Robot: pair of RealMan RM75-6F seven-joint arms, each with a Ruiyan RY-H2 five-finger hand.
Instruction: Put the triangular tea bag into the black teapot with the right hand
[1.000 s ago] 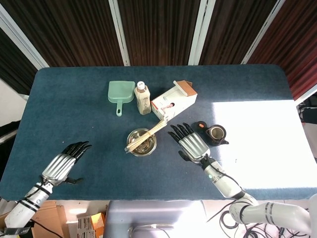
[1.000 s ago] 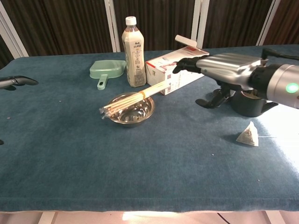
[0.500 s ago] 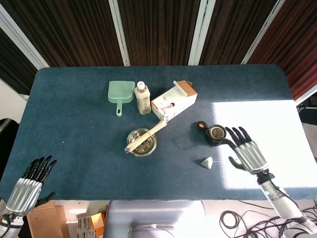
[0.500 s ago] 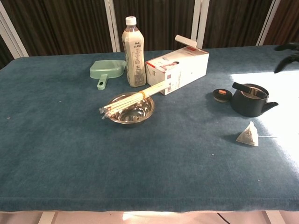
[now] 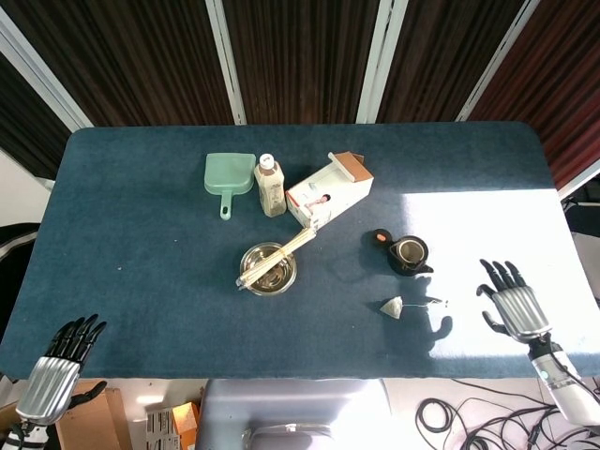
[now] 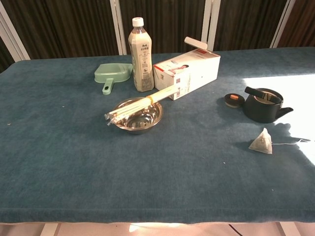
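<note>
Triangular tea bag (image 6: 261, 142) upright, apex up, string toward right. Black teapot (image 6: 265, 105) just behind, lid (image 6: 234, 100) beside. Right hand (image 5: 514, 307) and left hand (image 5: 58, 371) well apart, fingers spread, empty.

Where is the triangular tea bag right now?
The triangular tea bag lies on the table, on the robot's right side, just in front of the black teapot, apart from it.

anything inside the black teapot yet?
No tea bag. The black teapot stands open, its lid beside it on the table; only a pale interior shows, the bottom hidden by the wall. The triangular tea bag lies on the cloth in front of it.
</note>
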